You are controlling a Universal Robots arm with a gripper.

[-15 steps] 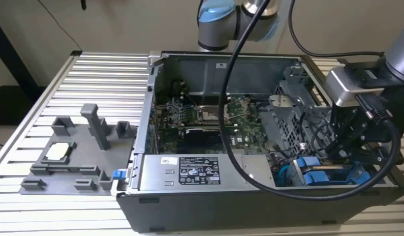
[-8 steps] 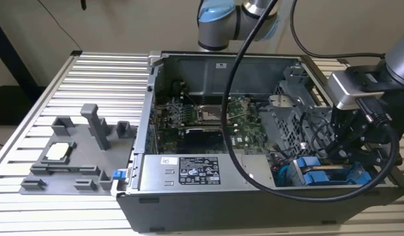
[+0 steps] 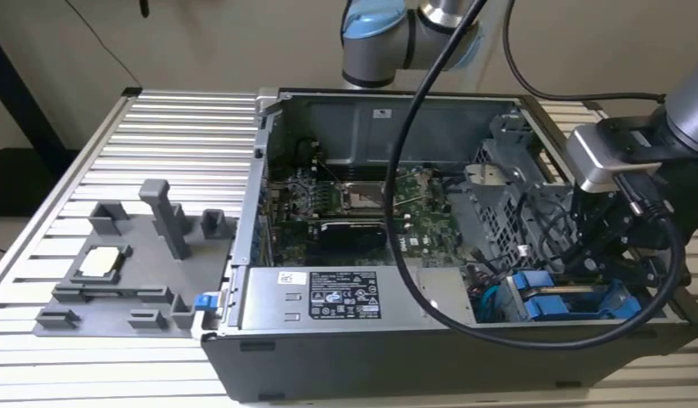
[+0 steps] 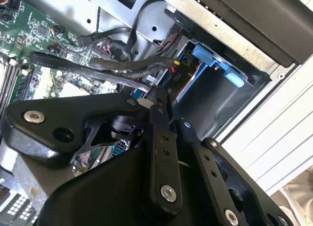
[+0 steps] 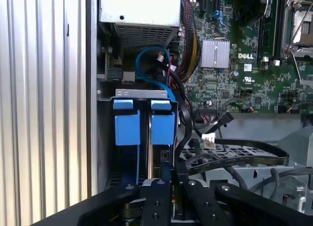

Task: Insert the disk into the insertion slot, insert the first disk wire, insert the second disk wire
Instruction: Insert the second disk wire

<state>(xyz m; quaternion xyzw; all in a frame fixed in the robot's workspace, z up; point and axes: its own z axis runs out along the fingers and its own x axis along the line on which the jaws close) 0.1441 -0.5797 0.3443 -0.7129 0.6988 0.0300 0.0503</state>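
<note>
The disk (image 5: 163,129) sits in its blue carrier inside the insertion slot (image 5: 142,93), a grey metal bay in the case corner, with a second blue carrier (image 5: 127,129) beside it. In the exterior view the blue carriers (image 3: 558,302) lie at the case's front right corner. My gripper (image 5: 167,163) hangs right behind the disk's rear edge, its fingers drawn together on a small black connector of a disk wire. In the second wrist view the gripper (image 4: 159,95) points at the bay (image 4: 215,101) among loose black cables (image 4: 122,64).
The open computer case (image 3: 383,348) lies on a slatted metal table (image 3: 167,119). A grey box with a white sticker (image 3: 337,297) lies beside the bay, the motherboard (image 3: 360,200) behind it. A grey fixture (image 3: 122,272) stands at the exterior view's left. Cable bundles (image 5: 188,45) crowd the bay.
</note>
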